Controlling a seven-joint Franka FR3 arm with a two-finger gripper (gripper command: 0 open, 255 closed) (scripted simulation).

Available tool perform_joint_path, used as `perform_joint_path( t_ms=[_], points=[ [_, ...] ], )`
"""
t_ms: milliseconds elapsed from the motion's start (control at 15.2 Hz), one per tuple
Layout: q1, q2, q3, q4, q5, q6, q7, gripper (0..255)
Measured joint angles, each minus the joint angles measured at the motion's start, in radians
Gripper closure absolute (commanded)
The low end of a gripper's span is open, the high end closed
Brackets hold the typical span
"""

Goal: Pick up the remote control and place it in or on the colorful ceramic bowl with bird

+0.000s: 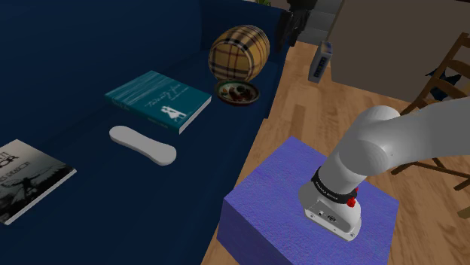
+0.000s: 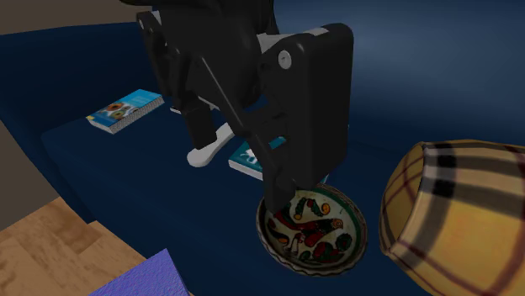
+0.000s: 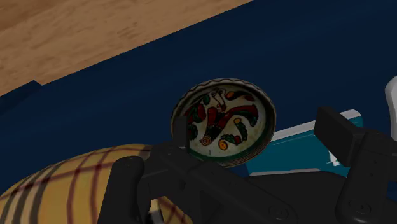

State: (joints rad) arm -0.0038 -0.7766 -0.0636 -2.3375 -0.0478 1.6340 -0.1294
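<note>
A white, elongated remote control (image 1: 143, 144) lies flat on the dark blue sofa seat (image 1: 151, 218), near a teal book (image 1: 158, 102). The colourful patterned bowl (image 1: 238, 92) sits further along the seat beside a plaid barrel cushion (image 1: 239, 53). My black gripper (image 2: 244, 160) hangs above the bowl (image 2: 315, 227), open and holding nothing. In the second exterior view part of the remote (image 2: 210, 150) shows behind the gripper. In the wrist view the bowl (image 3: 222, 121) lies ahead between the spread fingers (image 3: 335, 130), and the remote's end (image 3: 391, 95) peeks past the teal book (image 3: 299, 149).
A black-and-white book (image 1: 26, 181) lies at the seat's near end, and another book (image 2: 124, 111) sits at that same end. The purple stand (image 1: 309, 211) is on the wooden floor (image 1: 301, 98) next to the sofa. A white device (image 1: 322, 62) and a wooden chair (image 1: 444, 75) stand beyond.
</note>
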Motion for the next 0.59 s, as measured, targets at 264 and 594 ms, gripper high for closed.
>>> perform_joint_path(
  t_ms=[264,594],
  points=[
    [0.019,0.026,0.033,-0.014,0.021,0.039,0.028,0],
    [0.062,0.104,0.111,-0.05,0.067,0.155,0.094,0]
  ],
)
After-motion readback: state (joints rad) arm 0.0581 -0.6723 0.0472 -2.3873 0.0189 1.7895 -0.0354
